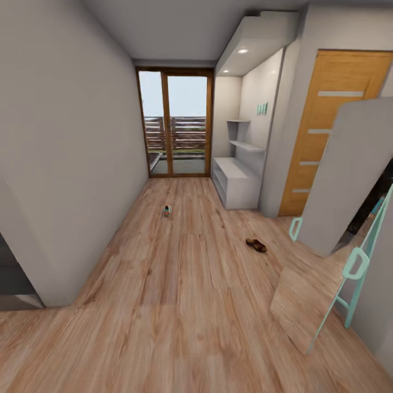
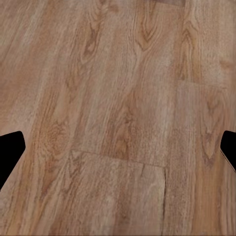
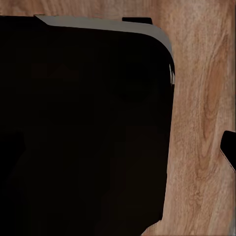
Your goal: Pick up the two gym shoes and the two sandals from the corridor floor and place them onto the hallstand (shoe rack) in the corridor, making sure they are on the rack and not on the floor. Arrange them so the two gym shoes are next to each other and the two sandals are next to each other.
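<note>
Far down the corridor floor (image 1: 180,305), one gym shoe (image 1: 167,210) lies alone, small in the head view. A dark brown sandal (image 1: 256,245) rests on the planks further right and nearer to me. The white hallstand (image 1: 237,180) stands against the right wall beyond them, with a low bench and shelves above. In the left wrist view my left gripper (image 2: 118,152) is open over bare floor, its black fingertips (image 2: 10,150) at the frame's edges. My right gripper (image 3: 118,152) is open, with one fingertip (image 3: 229,147) showing beside a large dark body.
A glass balcony door (image 1: 176,125) closes the far end of the corridor. A wooden door (image 1: 327,125) and a leaning mirror with a teal frame (image 1: 349,218) line the right side. A grey wall (image 1: 60,164) runs along the left.
</note>
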